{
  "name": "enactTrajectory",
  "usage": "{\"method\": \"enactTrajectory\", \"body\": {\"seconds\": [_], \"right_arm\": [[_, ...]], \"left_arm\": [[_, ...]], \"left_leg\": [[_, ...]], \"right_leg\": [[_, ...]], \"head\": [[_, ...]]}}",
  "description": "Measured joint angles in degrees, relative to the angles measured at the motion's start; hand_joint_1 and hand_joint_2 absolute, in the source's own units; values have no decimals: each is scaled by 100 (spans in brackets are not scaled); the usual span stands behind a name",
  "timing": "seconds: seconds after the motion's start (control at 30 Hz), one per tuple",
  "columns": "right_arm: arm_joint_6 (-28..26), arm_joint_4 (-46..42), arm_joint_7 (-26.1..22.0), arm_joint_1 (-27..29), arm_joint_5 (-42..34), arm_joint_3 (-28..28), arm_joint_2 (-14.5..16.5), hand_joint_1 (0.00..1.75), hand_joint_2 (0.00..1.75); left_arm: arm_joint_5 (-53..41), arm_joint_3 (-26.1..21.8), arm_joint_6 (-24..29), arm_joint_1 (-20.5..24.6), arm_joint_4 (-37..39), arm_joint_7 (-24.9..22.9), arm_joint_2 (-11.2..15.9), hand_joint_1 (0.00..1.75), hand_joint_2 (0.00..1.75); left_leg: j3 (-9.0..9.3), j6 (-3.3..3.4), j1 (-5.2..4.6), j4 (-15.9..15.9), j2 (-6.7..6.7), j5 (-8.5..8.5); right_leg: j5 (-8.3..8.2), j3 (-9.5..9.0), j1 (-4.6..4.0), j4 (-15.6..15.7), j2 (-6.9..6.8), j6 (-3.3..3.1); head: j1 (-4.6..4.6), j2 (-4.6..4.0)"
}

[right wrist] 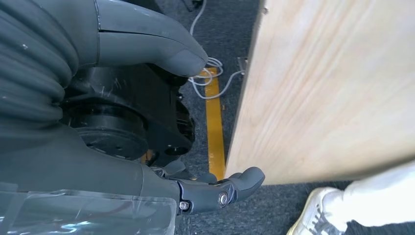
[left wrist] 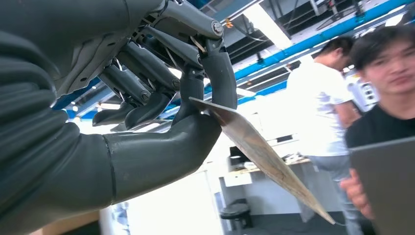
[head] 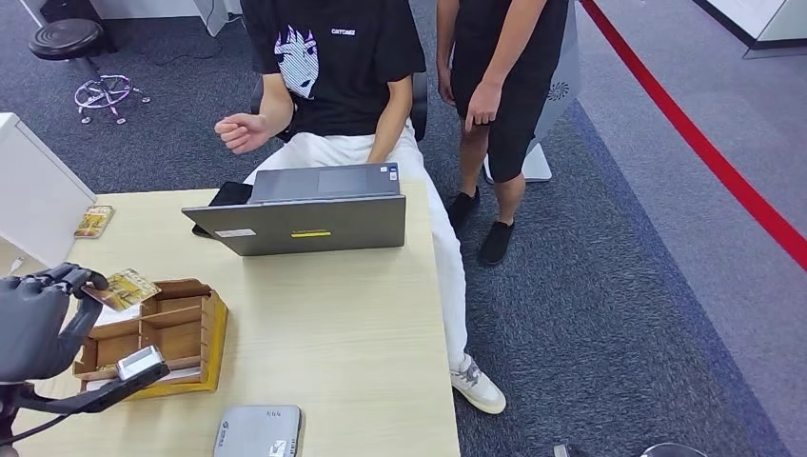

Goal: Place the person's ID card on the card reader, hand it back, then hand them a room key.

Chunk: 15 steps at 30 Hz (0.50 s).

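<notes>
A card point(head: 122, 288) is pinched by the left hand point(head: 36, 319) above the table's point(head: 352, 314) left edge, over a wooden organiser point(head: 181, 328). The right hand point(right wrist: 147, 147) is hung below the table edge, fingers apart, nothing held.

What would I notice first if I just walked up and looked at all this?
Probably the robot's big dark left hand at the table's left edge, pinching a yellowish card above a wooden box of compartments. Next, the open grey laptop in the middle of the table, with a seated person in a black shirt behind it, one hand raised toward the robot.
</notes>
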<state>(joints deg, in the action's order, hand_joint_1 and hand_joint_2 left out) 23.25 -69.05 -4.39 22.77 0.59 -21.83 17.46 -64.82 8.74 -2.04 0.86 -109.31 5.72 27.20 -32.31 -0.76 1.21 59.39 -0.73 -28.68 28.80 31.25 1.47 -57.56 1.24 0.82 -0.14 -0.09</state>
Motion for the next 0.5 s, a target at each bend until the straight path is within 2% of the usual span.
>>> {"method": "enactTrajectory", "body": {"seconds": [0.2,0.5], "right_arm": [[133,163,-65,-105,178,-96,0,0,175],[151,246,58,-145,101,-145,0,0,175]], "left_arm": [[4,-105,-131,505,507,-123,138,175,175],[-14,-213,-283,725,949,-328,180,175,175]], "left_leg": [[-1,-1,0,0,2,4],[-3,-1,-1,0,3,3]], "right_leg": [[-2,1,0,-2,3,1],[-2,3,0,-1,5,1]], "head": [[1,0],[1,0]]}}
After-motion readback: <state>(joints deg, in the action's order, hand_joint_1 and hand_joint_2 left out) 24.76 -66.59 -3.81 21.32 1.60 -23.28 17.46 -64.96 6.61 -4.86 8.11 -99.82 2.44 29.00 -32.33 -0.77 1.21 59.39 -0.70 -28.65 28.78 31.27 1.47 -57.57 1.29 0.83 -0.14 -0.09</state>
